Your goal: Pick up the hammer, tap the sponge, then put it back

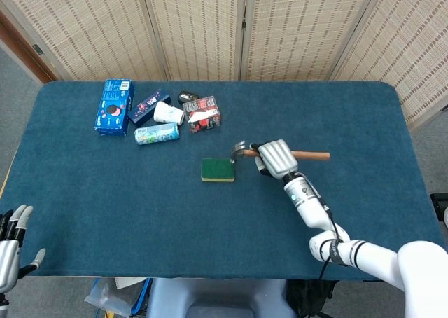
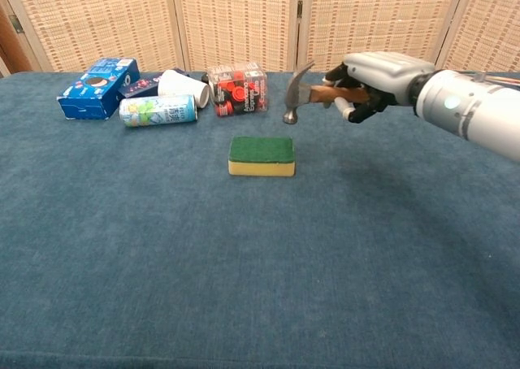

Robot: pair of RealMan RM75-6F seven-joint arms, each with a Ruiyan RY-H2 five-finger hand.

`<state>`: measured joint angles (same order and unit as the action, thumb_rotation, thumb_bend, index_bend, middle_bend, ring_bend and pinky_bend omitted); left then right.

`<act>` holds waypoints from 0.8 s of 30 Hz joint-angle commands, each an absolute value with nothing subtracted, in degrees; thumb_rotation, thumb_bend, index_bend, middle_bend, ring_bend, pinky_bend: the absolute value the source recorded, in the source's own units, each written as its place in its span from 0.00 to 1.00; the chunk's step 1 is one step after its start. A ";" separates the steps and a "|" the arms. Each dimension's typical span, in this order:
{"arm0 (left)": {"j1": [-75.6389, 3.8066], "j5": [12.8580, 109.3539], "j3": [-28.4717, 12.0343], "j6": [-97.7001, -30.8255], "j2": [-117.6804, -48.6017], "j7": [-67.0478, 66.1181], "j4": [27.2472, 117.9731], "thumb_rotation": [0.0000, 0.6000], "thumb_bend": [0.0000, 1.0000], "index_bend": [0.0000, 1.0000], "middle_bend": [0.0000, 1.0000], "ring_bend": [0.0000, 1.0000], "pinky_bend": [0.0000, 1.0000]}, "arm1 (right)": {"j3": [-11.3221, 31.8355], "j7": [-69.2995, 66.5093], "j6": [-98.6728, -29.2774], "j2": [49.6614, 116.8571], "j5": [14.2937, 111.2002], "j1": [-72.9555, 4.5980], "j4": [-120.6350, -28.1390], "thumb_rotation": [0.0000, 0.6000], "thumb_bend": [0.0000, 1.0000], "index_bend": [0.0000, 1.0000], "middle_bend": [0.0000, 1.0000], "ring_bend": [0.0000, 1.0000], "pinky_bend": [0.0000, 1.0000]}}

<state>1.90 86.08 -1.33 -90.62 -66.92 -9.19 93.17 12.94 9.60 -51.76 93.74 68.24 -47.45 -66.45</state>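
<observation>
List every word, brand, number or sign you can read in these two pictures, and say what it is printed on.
No text can be read for certain.
Blue box: cookie picture, lettering blurred.
Can: print too small.
Red pack: label blurred.
Dark blue packet: lettering too small.
White cup, sponge, hammer: no visible text.

The wooden-handled hammer [image 2: 302,93] hangs in the air, steel head clear of the sponge [image 2: 261,155], at its 1 o'clock. The sponge, green over yellow, lies flat on the worktop [image 2: 162,247].

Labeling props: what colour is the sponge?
The sponge is green on top and yellow underneath; the chest view shows it best.
</observation>
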 commanded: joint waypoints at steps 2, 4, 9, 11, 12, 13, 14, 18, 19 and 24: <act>1.58 86.43 -1.24 -90.31 -67.03 -10.00 93.66 1.00 0.26 0.00 0.00 0.00 0.00 | 11.71 6.93 -52.19 93.07 68.09 -45.19 -65.86 1.00 0.70 0.66 0.81 0.73 0.75; 1.52 86.57 -1.22 -90.33 -67.06 -10.27 93.95 1.00 0.26 0.00 0.00 0.00 0.00 | 11.34 5.94 -52.01 93.24 68.10 -44.59 -64.75 1.00 0.70 0.66 0.79 0.72 0.75; 1.40 86.50 -1.25 -90.25 -66.89 -10.98 94.57 1.00 0.26 0.00 0.00 0.00 0.00 | 10.58 3.72 -50.48 93.33 67.93 -43.54 -62.45 1.00 0.56 0.57 0.66 0.59 0.68; 1.35 86.44 -1.29 -90.23 -66.86 -11.13 94.83 1.00 0.26 0.00 0.00 0.00 0.00 | 10.50 2.88 -49.84 93.11 67.71 -43.16 -62.10 1.00 0.45 0.40 0.51 0.45 0.57; 1.32 86.41 -1.32 -90.19 -66.85 -11.24 94.93 1.00 0.26 0.00 0.00 0.00 0.00 | 10.50 2.39 -49.65 92.99 67.68 -42.99 -62.05 1.00 0.42 0.34 0.46 0.41 0.53; 1.29 86.36 -1.33 -90.15 -66.85 -11.38 95.01 1.00 0.26 0.00 0.00 0.00 0.00 | 10.50 1.86 -49.51 92.84 67.69 -42.80 -62.05 1.00 0.38 0.27 0.40 0.34 0.48; 1.23 86.35 -1.33 -90.06 -66.85 -11.54 95.09 1.00 0.26 0.00 0.00 0.00 0.00 | 10.51 1.14 -49.46 92.59 67.84 -42.55 -62.13 1.00 0.34 0.20 0.34 0.28 0.43; 1.02 86.29 -1.40 -89.84 -66.84 -11.94 95.40 1.00 0.26 0.00 0.00 0.00 0.00 | 10.49 -1.37 -50.33 91.21 69.20 -41.62 -62.80 1.00 0.28 0.04 0.21 0.16 0.34; 0.98 86.22 -1.45 -89.81 -66.81 -11.99 95.46 1.00 0.26 0.00 0.00 0.00 0.00 | 10.47 -1.88 -50.79 90.74 69.64 -41.33 -63.05 1.00 0.27 0.02 0.20 0.15 0.33; 0.60 85.81 -1.72 -89.35 -66.65 -12.15 95.65 1.00 0.26 0.00 0.00 0.00 0.00 | 10.32 -4.24 -54.61 86.70 71.82 -38.81 -66.17 1.00 0.26 0.00 0.18 0.15 0.32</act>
<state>0.66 85.86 -1.68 -89.41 -66.67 -12.13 95.63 10.39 -3.38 -53.35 88.04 71.02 -39.81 -64.95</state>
